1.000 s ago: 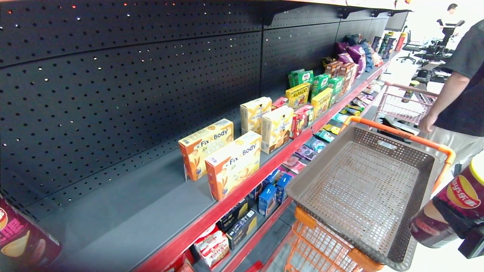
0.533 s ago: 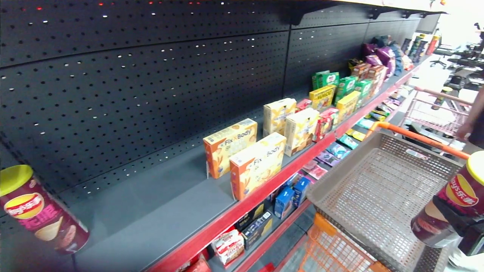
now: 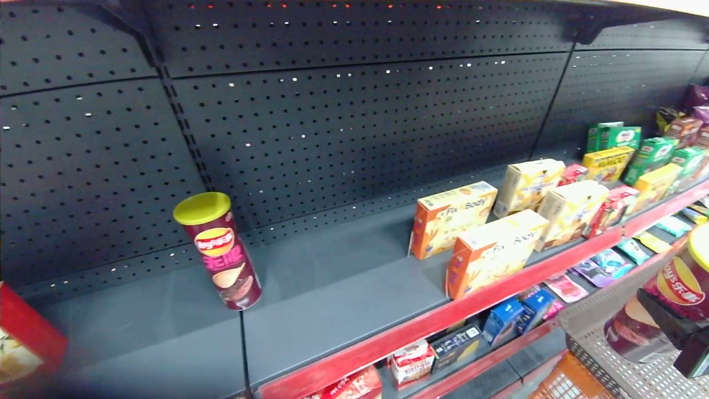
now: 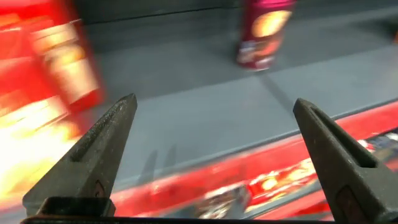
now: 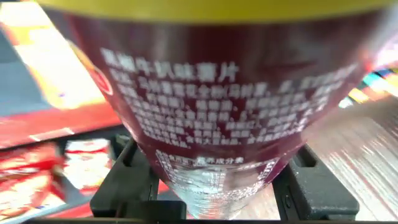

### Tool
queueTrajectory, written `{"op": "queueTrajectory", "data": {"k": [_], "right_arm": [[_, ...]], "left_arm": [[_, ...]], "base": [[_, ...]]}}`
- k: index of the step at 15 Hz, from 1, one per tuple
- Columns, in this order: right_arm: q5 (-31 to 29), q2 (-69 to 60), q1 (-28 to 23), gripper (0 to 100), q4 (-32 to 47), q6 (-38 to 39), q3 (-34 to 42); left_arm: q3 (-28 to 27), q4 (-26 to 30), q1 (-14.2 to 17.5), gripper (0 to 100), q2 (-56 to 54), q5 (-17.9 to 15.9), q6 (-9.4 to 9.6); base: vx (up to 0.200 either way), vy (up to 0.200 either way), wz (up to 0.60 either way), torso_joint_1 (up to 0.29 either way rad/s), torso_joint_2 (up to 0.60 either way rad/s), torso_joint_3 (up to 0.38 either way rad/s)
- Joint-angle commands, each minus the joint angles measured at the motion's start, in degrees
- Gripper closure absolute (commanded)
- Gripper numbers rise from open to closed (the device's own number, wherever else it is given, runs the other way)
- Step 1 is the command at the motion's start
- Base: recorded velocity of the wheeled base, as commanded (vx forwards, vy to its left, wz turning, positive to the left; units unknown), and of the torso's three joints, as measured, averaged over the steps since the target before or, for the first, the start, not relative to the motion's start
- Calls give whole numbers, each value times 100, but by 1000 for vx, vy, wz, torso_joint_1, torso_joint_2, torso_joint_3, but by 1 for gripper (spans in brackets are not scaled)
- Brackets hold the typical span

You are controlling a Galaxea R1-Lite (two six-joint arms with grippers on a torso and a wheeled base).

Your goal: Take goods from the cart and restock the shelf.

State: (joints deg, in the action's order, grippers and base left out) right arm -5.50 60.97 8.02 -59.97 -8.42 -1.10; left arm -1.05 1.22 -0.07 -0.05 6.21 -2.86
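Gripping a maroon chips can point(image 3: 659, 299) at near right is the right claw point(image 5: 214, 186); the left claw point(image 4: 214, 155) spreads wide over the grey shelf point(image 3: 343, 288).

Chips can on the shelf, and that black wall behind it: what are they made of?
Chips can: probably glossy printed cardboard, with a smooth yellow lid, likely plastic. Black wall: seemingly matte painted metal, punched with rows of holes.
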Motion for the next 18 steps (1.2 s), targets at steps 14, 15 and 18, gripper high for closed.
{"op": "queueTrajectory", "data": {"k": [14, 15, 18], "right_arm": [[145, -577, 1808, 100, 2419, 333, -1973], [242, -515, 2002, 100, 2384, 403, -1973], [655, -102, 2713, 100, 2252, 631, -2026]], "left_arm": [[-1, -8, -1, 0, 5, 4, -4], [-1, 1, -1, 0, 5, 4, -4], [-1, 1, -1, 0, 5, 4, -4]], "base": [[0, 0, 129, 0, 1, 0], [0, 0, 0, 0, 0, 0], [0, 0, 0, 0, 0, 0]]}}
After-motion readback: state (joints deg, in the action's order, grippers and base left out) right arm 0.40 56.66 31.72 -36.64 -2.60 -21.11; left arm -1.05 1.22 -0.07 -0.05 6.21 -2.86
